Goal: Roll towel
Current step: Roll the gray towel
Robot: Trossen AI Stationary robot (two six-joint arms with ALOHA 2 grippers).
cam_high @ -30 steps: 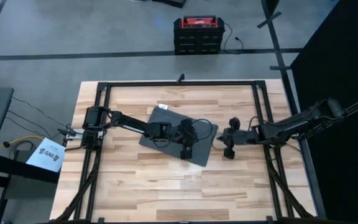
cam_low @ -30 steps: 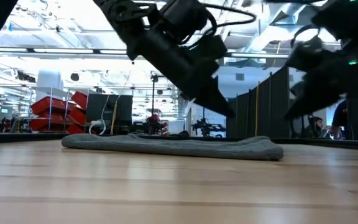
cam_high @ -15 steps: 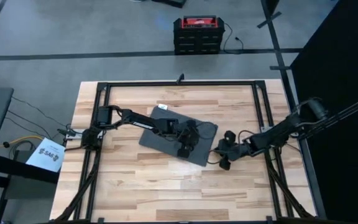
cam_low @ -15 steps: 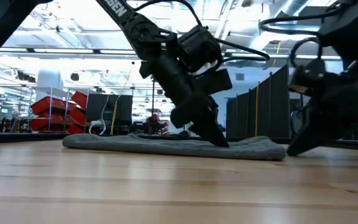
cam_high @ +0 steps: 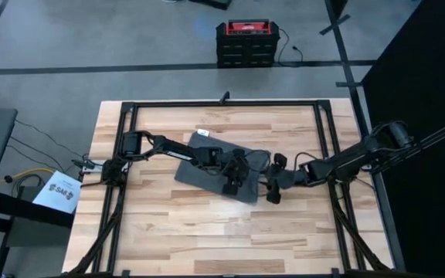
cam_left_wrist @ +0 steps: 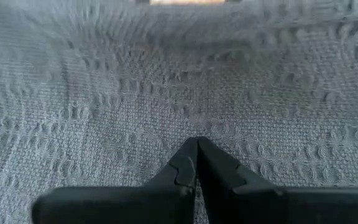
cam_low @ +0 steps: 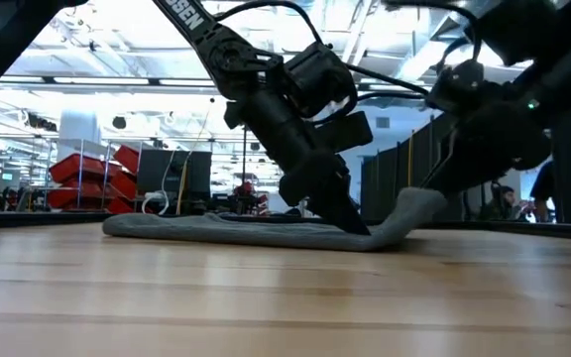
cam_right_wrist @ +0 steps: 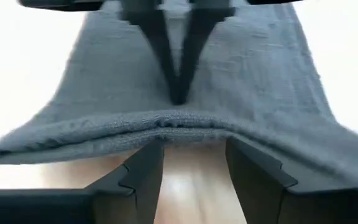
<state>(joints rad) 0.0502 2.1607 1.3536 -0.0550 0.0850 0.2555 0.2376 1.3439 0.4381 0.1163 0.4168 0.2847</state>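
Fingers of the left hand are pressed together with no gap, their joined tips bearing down on the plain dark grey soft cloth towel near its right-hand part, and nothing sits between them. In the low view this hand slants down from its dark arm and meets the cloth close to where the cloth begins to rise. The right hand lies just beside the towel's right edge, low over the light wooden plank bench. Its wrist view shows its two fingers spread apart with bare wood between them, and the towel's thick folded edge lies just past their tips; whether they touch the cloth cannot be told. In the low view the right end of the towel is lifted off the bench and curves upward toward the right arm's dark body, while the rest of the cloth lies flat on the wood. From above, the towel lies skewed near the middle of the bench, with a small white tag at its far left corner. A black metal frame borders the bench.
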